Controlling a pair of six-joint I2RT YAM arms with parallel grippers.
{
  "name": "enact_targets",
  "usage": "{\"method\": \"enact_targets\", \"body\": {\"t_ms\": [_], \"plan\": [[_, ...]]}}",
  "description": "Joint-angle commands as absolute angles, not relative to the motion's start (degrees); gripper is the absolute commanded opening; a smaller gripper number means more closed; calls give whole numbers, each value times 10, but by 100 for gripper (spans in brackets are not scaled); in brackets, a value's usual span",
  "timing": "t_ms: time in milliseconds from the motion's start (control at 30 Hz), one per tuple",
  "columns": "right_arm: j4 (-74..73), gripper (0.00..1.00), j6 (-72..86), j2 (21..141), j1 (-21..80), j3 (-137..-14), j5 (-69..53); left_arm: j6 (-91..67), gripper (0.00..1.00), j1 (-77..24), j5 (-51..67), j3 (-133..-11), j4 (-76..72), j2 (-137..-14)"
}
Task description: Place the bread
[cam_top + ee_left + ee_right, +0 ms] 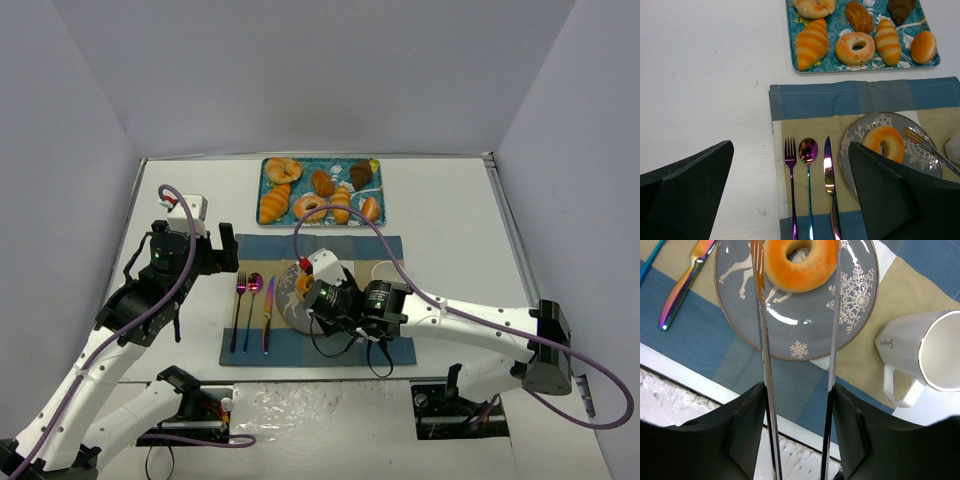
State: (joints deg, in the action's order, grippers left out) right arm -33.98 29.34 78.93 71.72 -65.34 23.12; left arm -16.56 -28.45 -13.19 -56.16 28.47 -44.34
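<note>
One ring bun (799, 262) is seen lying flat on the grey plate (805, 335), a little toward its far edge. The plate is laid on the middle of the placemat (700, 335), with a white mug (925, 350) just beside it near the mat's right edge. A pair of metal tongs (765, 365) is gripped by the right gripper (799, 390), whose fingers are pressed onto the two thin arms from outside. The arms are spread, one at each side of the bun, and whether the bun is touched by them cannot be told. Nothing is held by the left gripper (791, 147), and its fingers are spread wide. A long ridged roll (811, 44) can be seen at the near left corner of the tray (832, 64). The bun looks set down, so letting go is judged to be the step in hand. It would be done best with the arms held wide and lifted straight up, so that the bun is not dragged or tipped and the mug is not bumped.
</note>
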Motion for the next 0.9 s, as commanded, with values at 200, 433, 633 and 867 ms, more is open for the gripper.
{"method": "enact_targets", "body": {"t_ms": [200,433,633,867], "plan": [[-330,50,288,740,721,-709,284,-159,97,-287,-141,-578,261,-443],[-329,50,286,724,704,-722,316,-159,97,-287,-141,-578,262,-446],[-311,50,251,736,626,-737,303,-159,97,-287,-141,-578,263,-445],[-259,50,196,783,482,-762,241,-159,97,-287,-140,-578,262,-445]]}}
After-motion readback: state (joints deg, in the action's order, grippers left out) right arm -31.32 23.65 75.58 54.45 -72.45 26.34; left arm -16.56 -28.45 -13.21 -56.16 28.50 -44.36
